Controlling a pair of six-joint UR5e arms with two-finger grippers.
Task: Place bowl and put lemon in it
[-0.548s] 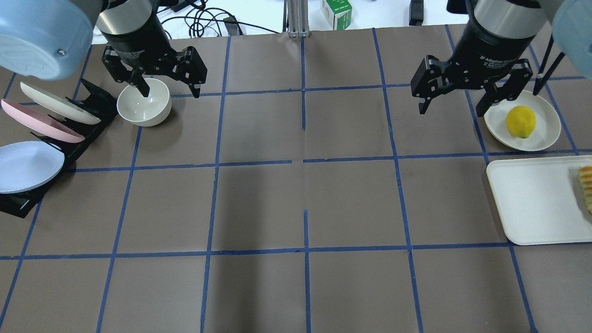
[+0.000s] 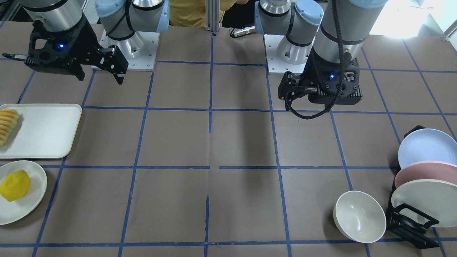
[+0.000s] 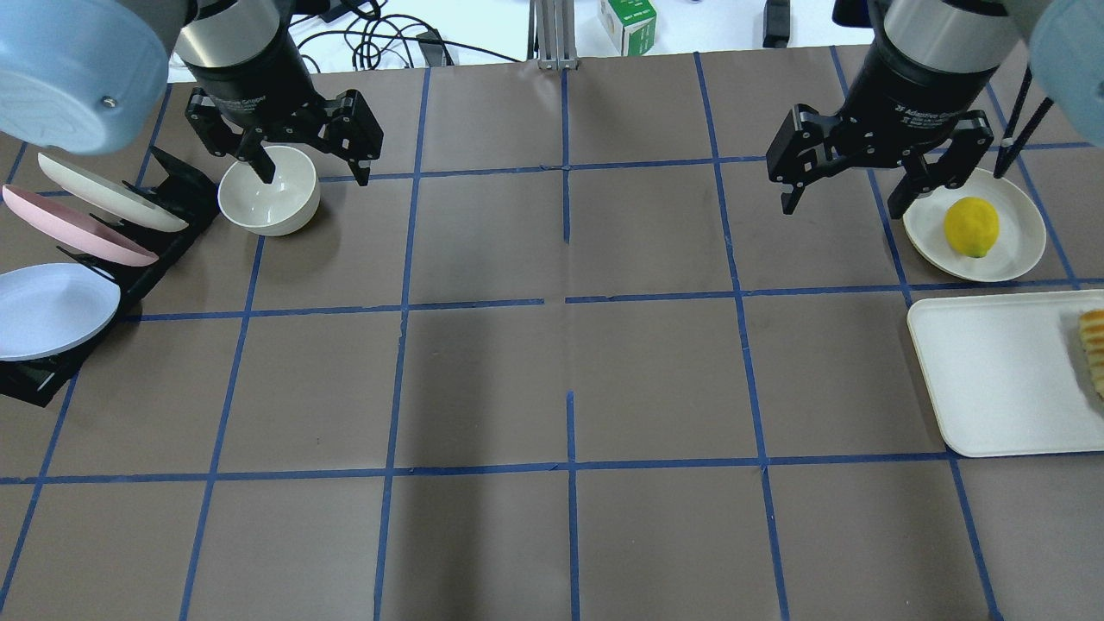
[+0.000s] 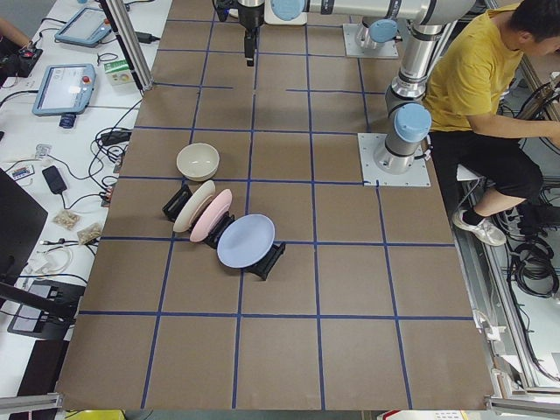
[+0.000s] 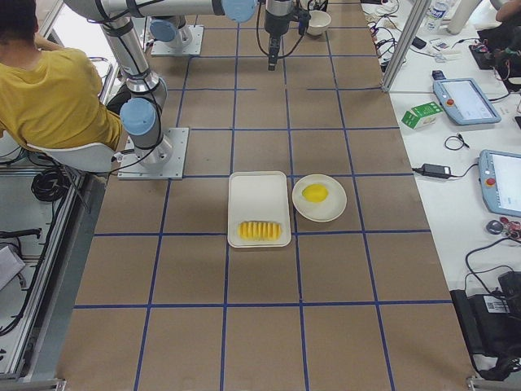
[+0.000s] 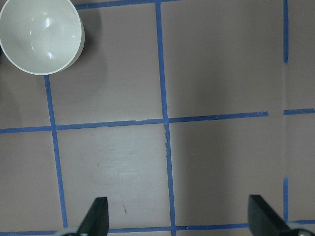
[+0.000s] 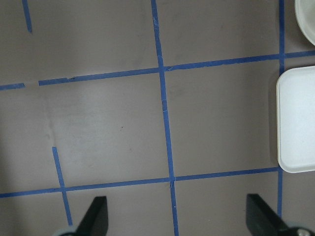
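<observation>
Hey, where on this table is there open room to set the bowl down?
The middle of the table is bare, bordered by the bowl and plate rack on one end and the tray and the plate holding the lemon on the other. The rows nearest the overhead camera are bare too. Crowded: beside the rack, and around the tray and plate.

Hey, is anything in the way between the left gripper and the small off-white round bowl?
Nothing visible. The open left gripper hangs high, to one side of the small off-white round bowl; the left wrist view shows only bare brown table between them. The black plate rack stands close beside the bowl.
</observation>
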